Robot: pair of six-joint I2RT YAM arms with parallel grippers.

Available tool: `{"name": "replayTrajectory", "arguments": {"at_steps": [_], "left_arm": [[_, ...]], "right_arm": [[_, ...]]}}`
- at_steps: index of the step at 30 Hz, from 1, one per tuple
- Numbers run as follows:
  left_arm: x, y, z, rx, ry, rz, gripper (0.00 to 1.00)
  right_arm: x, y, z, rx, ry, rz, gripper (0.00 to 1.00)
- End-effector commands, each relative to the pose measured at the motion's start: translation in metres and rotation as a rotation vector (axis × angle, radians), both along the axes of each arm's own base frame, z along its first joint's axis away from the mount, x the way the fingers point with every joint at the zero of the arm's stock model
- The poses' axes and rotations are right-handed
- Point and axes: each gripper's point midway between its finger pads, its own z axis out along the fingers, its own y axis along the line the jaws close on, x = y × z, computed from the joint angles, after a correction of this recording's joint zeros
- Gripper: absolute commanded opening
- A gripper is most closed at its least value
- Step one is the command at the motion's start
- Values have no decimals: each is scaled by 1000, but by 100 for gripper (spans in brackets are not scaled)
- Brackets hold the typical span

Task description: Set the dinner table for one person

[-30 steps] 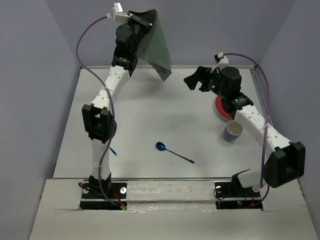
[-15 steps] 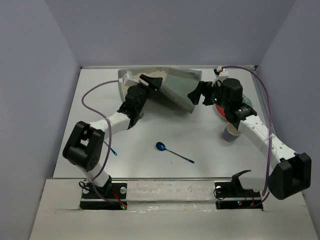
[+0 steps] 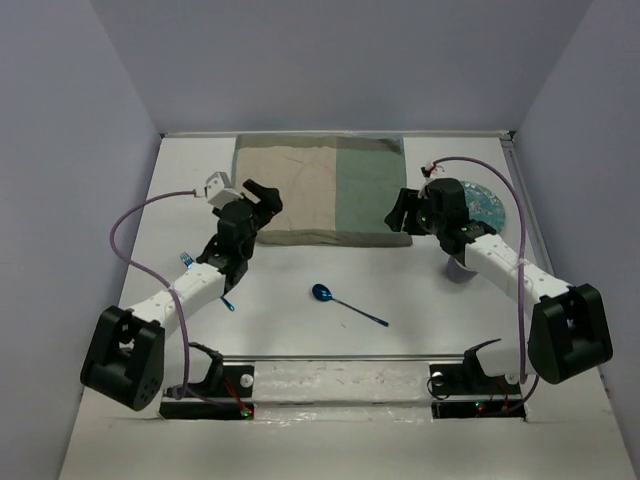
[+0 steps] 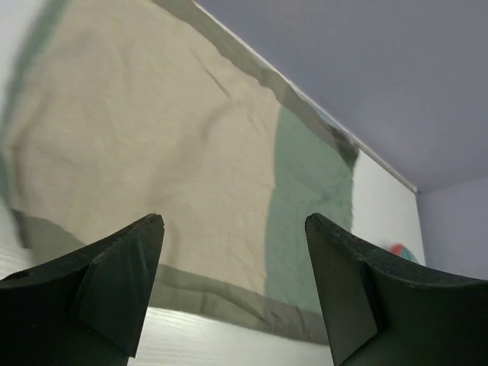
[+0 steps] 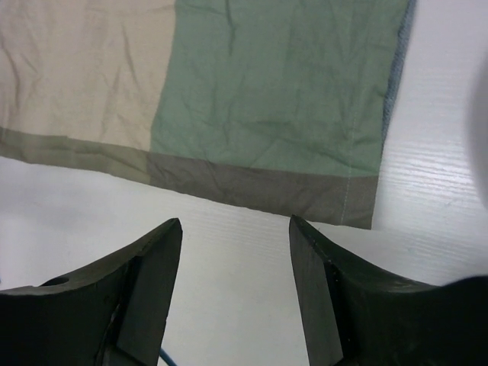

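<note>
My left hand (image 4: 234,221) has its fingers spread apart with nothing between them. It is poised at the near left edge of the tan-and-green cloth placemat (image 3: 320,190), which lies flat just ahead of it. My right hand (image 5: 235,221) is also parted and empty, by the placemat's near right corner. The large matte white table (image 3: 290,270) stretches beneath both hands, and a glossy blue spoon (image 3: 345,305) lies on it behind and between them.

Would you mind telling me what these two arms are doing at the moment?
The tan-and-green placemat lies flat at the far side of the dinner table. The left pincer and right pincer hover open by its near edge, holding nothing. A blue spoon lies loose nearer the arms' bases.
</note>
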Motion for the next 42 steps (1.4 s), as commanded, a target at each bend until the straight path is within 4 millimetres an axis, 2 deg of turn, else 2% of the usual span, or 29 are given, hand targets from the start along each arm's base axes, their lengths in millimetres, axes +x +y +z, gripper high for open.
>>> {"name": "replayTrajectory", "arguments": {"at_steps": [1, 3, 5, 9, 12, 13, 15, 17, 18, 20, 25, 27, 32, 34, 36, 37, 39, 40, 42], "left_arm": [[-3, 82, -63, 25, 176, 188, 78], [-10, 96, -77, 25, 207, 234, 72], [-11, 95, -89, -11, 234, 240, 71], [1, 106, -114, -130, 288, 266, 72], [13, 113, -124, -177, 311, 290, 68], [17, 114, -124, -200, 304, 303, 48], [24, 116, -130, -220, 318, 320, 28], [29, 114, -135, -224, 335, 316, 23], [32, 110, -143, -228, 359, 298, 23], [41, 108, -142, -210, 366, 282, 24], [52, 104, -147, -148, 409, 241, 40], [56, 103, -148, -129, 418, 229, 43], [69, 97, -148, -79, 432, 199, 45], [69, 94, -148, -61, 435, 190, 49], [68, 89, -148, -48, 430, 181, 47], [69, 88, -148, -42, 425, 180, 34], [71, 86, -144, -64, 397, 173, 15], [73, 85, -141, -78, 378, 172, 0], [76, 85, -132, -98, 343, 172, 0]], "right_arm": [[11, -7, -1, 11, -22, -76, 62], [8, -7, 3, 23, -45, -68, 60], [5, -4, 5, 35, -54, -43, 59], [-1, 4, 4, 67, -61, 4, 59], [-4, 9, 4, 83, -60, 34, 59], [-6, 10, 2, 88, -58, 38, 59], [-7, 11, 2, 97, -57, 45, 59], [-8, 12, 5, 104, -63, 50, 59], [-8, 13, 5, 107, -64, 52, 60], [-8, 13, 10, 111, -75, 51, 60], [-7, 15, 16, 129, -91, 56, 60], [-6, 16, 18, 138, -95, 53, 60], [-6, 16, 22, 152, -106, 50, 60], [-6, 17, 19, 153, -98, 50, 60], [-6, 17, 15, 153, -91, 48, 60], [-7, 16, 11, 153, -83, 46, 60], [-8, 17, 8, 154, -75, 44, 60], [-8, 16, 7, 153, -76, 45, 60], [-9, 16, 7, 154, -77, 43, 60]]}}
